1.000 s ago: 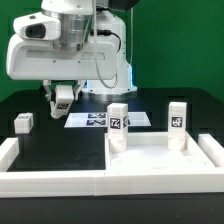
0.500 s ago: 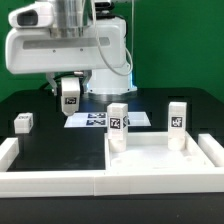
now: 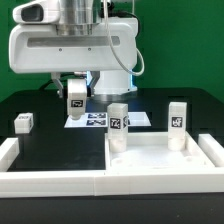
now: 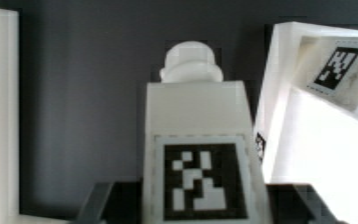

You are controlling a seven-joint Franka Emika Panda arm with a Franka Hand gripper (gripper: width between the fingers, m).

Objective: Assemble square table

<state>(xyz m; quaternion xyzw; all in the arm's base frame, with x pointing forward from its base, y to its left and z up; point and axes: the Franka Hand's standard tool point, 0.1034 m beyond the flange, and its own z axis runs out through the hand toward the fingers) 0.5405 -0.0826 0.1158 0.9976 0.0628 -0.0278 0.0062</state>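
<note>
Your gripper (image 3: 76,100) is clenched on the held leg (image 3: 75,95), which hangs clear of the black table (image 3: 45,145), near the marker board (image 3: 100,119) end on the exterior view's left. Only the ext. view shows you the slab (image 3: 160,152) w/ 2 upright legs (image 3: 118,124) (image 3: 178,119) at its far corners, plus a 4th leg (image 3: 23,122) well apart. The wrist view shows the held leg's rounded tip (image 4: 190,58) and dark fingers (image 4: 114,205) flanking its tag.

White tagged leg (image 3: 76,98) upright, aloft

legs (image 3: 118,117): 4 | slab (image 3: 150,156): 1 | marker board (image 3: 98,119): 1 | rail (image 3: 50,181): 1
</note>
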